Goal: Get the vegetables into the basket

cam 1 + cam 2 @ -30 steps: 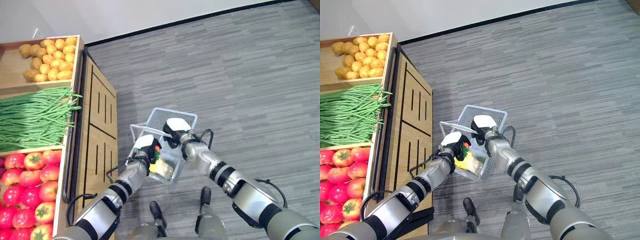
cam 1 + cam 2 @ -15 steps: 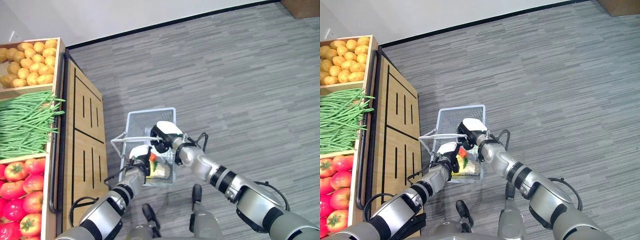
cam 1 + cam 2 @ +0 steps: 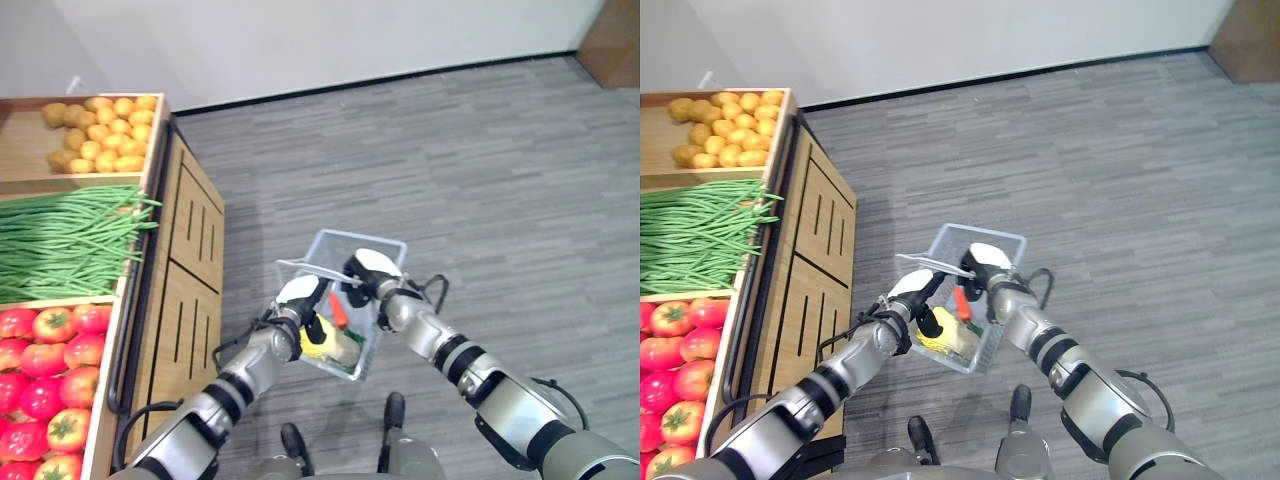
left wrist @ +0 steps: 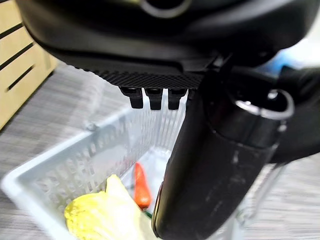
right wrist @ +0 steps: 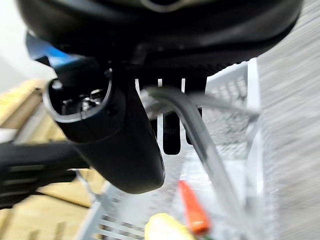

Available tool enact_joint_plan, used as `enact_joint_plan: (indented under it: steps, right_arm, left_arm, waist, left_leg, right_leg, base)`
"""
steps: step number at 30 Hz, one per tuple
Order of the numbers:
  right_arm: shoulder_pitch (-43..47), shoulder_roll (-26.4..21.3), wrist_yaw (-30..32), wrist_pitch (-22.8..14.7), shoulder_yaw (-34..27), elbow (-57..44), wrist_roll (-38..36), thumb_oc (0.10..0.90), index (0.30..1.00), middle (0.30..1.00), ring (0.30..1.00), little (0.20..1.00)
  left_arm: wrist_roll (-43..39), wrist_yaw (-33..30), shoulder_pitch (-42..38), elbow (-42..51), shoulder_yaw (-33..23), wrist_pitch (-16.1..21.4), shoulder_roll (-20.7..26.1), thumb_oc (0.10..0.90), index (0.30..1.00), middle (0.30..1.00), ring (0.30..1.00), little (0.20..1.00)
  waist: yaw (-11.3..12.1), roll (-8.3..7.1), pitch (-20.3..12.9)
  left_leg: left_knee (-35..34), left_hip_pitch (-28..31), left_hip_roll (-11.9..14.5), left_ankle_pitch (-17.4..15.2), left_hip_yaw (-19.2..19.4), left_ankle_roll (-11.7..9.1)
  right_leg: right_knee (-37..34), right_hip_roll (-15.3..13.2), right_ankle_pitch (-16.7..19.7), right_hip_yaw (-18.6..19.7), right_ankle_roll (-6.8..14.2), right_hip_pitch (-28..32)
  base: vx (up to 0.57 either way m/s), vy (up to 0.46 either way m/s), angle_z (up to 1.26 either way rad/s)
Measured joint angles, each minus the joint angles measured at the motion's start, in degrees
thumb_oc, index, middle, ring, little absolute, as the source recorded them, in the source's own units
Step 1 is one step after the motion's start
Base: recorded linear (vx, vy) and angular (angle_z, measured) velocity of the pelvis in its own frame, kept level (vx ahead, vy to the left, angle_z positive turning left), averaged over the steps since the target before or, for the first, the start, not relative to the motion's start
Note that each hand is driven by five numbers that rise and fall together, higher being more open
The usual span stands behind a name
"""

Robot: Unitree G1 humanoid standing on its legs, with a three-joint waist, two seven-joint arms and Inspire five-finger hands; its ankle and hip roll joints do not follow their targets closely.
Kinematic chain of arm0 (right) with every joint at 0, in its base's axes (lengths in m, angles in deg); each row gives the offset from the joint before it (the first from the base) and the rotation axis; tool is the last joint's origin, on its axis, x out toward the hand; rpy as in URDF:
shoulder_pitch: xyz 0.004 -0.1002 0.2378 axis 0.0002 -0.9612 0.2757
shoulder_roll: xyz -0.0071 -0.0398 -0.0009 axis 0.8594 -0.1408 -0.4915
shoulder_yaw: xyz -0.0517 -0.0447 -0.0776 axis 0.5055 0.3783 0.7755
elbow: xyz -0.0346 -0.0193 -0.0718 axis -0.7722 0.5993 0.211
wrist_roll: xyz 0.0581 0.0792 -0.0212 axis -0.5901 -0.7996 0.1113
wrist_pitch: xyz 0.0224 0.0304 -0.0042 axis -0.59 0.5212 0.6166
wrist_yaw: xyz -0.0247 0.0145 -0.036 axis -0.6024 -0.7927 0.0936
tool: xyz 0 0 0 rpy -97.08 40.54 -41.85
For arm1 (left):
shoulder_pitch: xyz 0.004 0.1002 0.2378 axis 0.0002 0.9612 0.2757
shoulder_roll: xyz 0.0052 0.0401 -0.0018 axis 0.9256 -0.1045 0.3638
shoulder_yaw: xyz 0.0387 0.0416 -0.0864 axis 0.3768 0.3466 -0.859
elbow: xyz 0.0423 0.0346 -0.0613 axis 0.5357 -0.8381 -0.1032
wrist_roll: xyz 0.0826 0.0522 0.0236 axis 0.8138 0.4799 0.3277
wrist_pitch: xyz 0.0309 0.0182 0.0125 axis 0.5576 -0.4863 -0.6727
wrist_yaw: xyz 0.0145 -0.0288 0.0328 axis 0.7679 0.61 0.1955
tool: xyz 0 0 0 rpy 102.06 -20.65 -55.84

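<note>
- A shop's produce corner: a wooden display stand holds separate bins of potatoes, green beans and tomatoes.
- Beside the stand, grey plank flooring runs to a plain white wall.

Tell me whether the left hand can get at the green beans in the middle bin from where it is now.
Probably not yet. The left hand is at the basket, open and off its handle, well clear of the green beans. Nothing blocks the open bin, but the hand would first have to swing across to the stand.
</note>
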Motion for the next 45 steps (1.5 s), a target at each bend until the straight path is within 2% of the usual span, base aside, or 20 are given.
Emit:
enact_joint_plan:
  steps: [4,7,8,10,11,13,16,19,23,25,27,29,33,38,41,45]
  right_arm:
    - [-1.89,-2.76,-1.16,0.10,-1.08,2.35,3.26,0.400,0.300,0.300,0.300,0.300]
    - [-5.69,-4.60,-1.90,-0.93,-5.63,2.09,4.31,0.400,0.300,0.300,0.300,0.300]
    - [-8.72,-5.94,-2.21,-1.25,-7.05,1.95,4.58,0.400,0.300,0.300,0.300,0.300]
    - [-11.76,-7.68,-2.93,-0.90,-9.04,2.35,5.84,0.400,0.300,0.300,0.300,0.300]
    - [-14.83,-8.55,-3.25,-1.19,-11.10,2.69,6.51,0.400,0.300,0.300,0.300,0.300]
    - [-16.64,-8.89,-3.33,-0.58,-11.71,3.56,6.68,0.400,0.300,0.300,0.300,0.300]
    - [-21.37,-9.66,-3.45,-0.99,-13.77,4.00,10.28,0.400,0.300,0.300,0.300,0.300]
    - [-24.69,-9.51,-2.71,-1.67,-15.76,6.40,13.15,0.400,0.300,0.300,0.300,0.300]
    - [-27.49,-7.59,-1.76,-1.76,-17.64,12.29,13.70,0.400,0.300,0.300,0.300,0.300]
    - [-30.39,-7.14,-0.80,-1.91,-17.95,13.40,13.78,0.400,0.300,0.300,0.300,0.300]
    - [-34.24,-3.85,1.19,-2.69,-20.47,17.96,13.61,0.400,0.300,0.300,0.300,0.300]
    - [-36.39,-2.09,3.00,-2.84,-23.17,21.67,11.91,0.400,0.300,0.300,0.300,0.300]
    - [-39.02,-1.18,3.47,-2.76,-24.46,23.75,6.37,0.400,0.300,0.300,0.300,0.300]
    - [-39.44,-1.02,3.80,-3.27,-24.42,23.68,2.99,0.400,0.300,0.300,0.300,0.300]
    - [-40.19,-0.34,4.46,-3.37,-24.96,23.96,0.84,0.400,0.300,0.300,0.300,0.300]
    - [-40.20,0.03,4.44,-3.39,-24.95,24.52,-0.38,0.400,0.300,0.300,0.300,0.300]
  left_arm:
    - [-3.82,3.58,3.66,5.90,-2.38,-0.10,5.81,0.900,1.000,1.000,1.000,1.000]
    - [-4.61,5.12,7.31,10.63,-5.68,0.33,8.62,0.900,1.000,1.000,1.000,1.000]
    - [-5.49,5.66,11.27,14.84,-8.70,0.75,10.39,0.900,1.000,1.000,1.000,1.000]
    - [-6.57,6.23,13.55,15.33,-11.11,1.01,11.02,0.900,1.000,1.000,1.000,1.000]
    - [-7.84,6.31,16.50,15.14,-14.07,0.96,11.49,0.900,1.000,1.000,1.000,1.000]
    - [-8.24,6.29,18.41,14.08,-15.20,0.10,12.61,0.900,1.000,1.000,1.000,1.000]
    - [-10.73,6.42,21.01,6.64,-17.21,0.01,11.87,0.900,1.000,1.000,1.000,1.000]
    - [-12.20,6.23,21.28,-6.62,-17.08,-0.40,7.95,0.900,1.000,1.000,1.000,1.000]
    - [-12.15,6.11,21.85,-20.06,-16.93,-1.33,3.07,0.900,1.000,1.000,1.000,1.000]
    - [-12.01,5.65,22.18,-23.70,-17.00,-0.86,0.96,0.900,1.000,1.000,1.000,1.000]
    - [-12.01,3.35,19.99,-36.43,-20.90,0.44,-2.99,0.900,1.000,1.000,1.000,1.000]
    - [-12.04,1.57,19.00,-43.42,-24.73,0.69,-3.80,0.900,1.000,1.000,1.000,1.000]
    - [-12.76,-1.44,19.79,-46.26,-28.62,1.07,-3.89,0.900,1.000,1.000,1.000,1.000]
    - [-13.04,-2.88,20.86,-46.08,-28.72,0.30,-3.68,0.900,1.000,1.000,1.000,1.000]
    - [-13.10,-3.54,21.43,-45.68,-28.74,0.46,-3.62,0.900,1.000,1.000,1.000,1.000]
    - [-13.33,-3.97,21.84,-45.59,-29.20,0.60,-3.62,0.900,1.000,1.000,1.000,1.000]
  waist:
    - [0.17,-0.07,-0.48]
    - [0.77,-0.28,-0.65]
    - [0.85,-0.73,-1.01]
    - [1.48,-1.31,-1.83]
    - [1.66,-2.02,-2.76]
    - [1.52,-2.70,-3.39]
    - [1.04,-4.02,-4.43]
    - [0.16,-4.78,-5.10]
    - [-0.54,-5.31,-5.61]
    - [-1.08,-5.38,-5.70]
    - [-2.00,-5.38,-8.37]
    - [-2.52,-5.49,-10.02]
    - [-3.04,-5.81,-10.76]
    - [-2.59,-5.56,-11.06]
    - [-1.48,-5.47,-11.10]
    - [-1.50,-5.46,-11.08]
  left_leg:
    - [0.00,1.05,0.17,-0.08,-0.47,-0.10]
    - [-0.01,1.57,0.32,-0.18,-0.84,-0.25]
    - [-0.02,1.82,0.46,-0.13,-1.68,-0.35]
    - [-0.02,1.83,0.53,-0.12,-2.37,-0.45]
    - [-0.02,1.75,0.58,-0.16,-2.59,-0.52]
    - [-0.03,1.75,0.59,-0.18,-2.59,-0.56]
    - [-0.03,1.78,0.60,-0.29,-2.59,-0.69]
    - [-0.03,1.71,0.52,-0.29,-2.50,-0.71]
    - [-0.04,1.73,0.55,-0.34,-2.35,-0.73]
    - [-0.04,1.73,0.55,-0.48,-2.15,-0.94]
    - [-0.29,1.77,0.66,-1.08,-1.61,-1.56]
    - [-0.34,2.11,0.74,-1.49,-0.81,-1.92]
    - [-0.34,2.40,0.80,-1.78,-0.26,-1.79]
    - [-0.33,2.46,0.80,-1.77,-0.30,-1.82]
    - [-0.32,2.43,0.81,-1.78,-0.42,-1.85]
    - [-0.33,2.43,0.81,-1.82,-0.57,-1.86]
  right_leg:
    - [0.01,0.14,-0.12,-0.46,-0.06,1.39]
    - [0.02,0.18,-0.32,-1.11,0.04,2.20]
    - [0.01,0.25,-0.68,-1.81,0.09,2.97]
    - [0.01,0.34,-0.98,-2.22,0.33,3.28]
    - [0.01,0.34,-1.12,-2.50,0.39,3.35]
    - [0.00,0.33,-1.18,-2.52,0.37,3.36]
    - [-0.02,0.31,-1.47,-2.56,0.72,3.38]
    - [-0.01,0.25,-1.78,-2.43,1.09,3.22]
    - [-0.07,0.28,-1.97,-2.23,1.12,3.14]
    - [-0.05,0.32,-1.98,-1.92,1.12,2.94]
    - [-0.19,0.49,-2.22,-1.31,1.08,2.56]
    - [-0.30,0.59,-2.35,-0.70,1.09,2.40]
    - [-0.32,0.63,-2.45,-0.31,1.00,2.40]
    - [-0.31,0.65,-2.48,-0.31,0.95,2.49]
    - [-0.31,0.65,-2.48,-0.47,0.94,2.55]
    - [-0.31,0.62,-2.58,-0.68,0.84,2.71]
  base:
    - [0.02,-0.001,0.04]
    - [-0.01,-0.011,0.11]
    - [0.00,-0.004,0.24]
    - [0.00,0.007,0.19]
    - [0.00,0.013,0.09]
    - [0.00,0.004,0.02]
    - [0.00,0.000,0.00]
    - [0.00,0.000,0.00]
    - [0.00,0.008,-0.03]
    - [0.03,0.014,-0.06]
    - [0.06,0.010,-0.15]
    - [0.03,-0.004,-0.21]
    - [0.01,-0.005,-0.06]
    - [0.00,0.000,0.00]
    - [0.00,0.000,0.01]
    - [0.00,0.000,0.02]
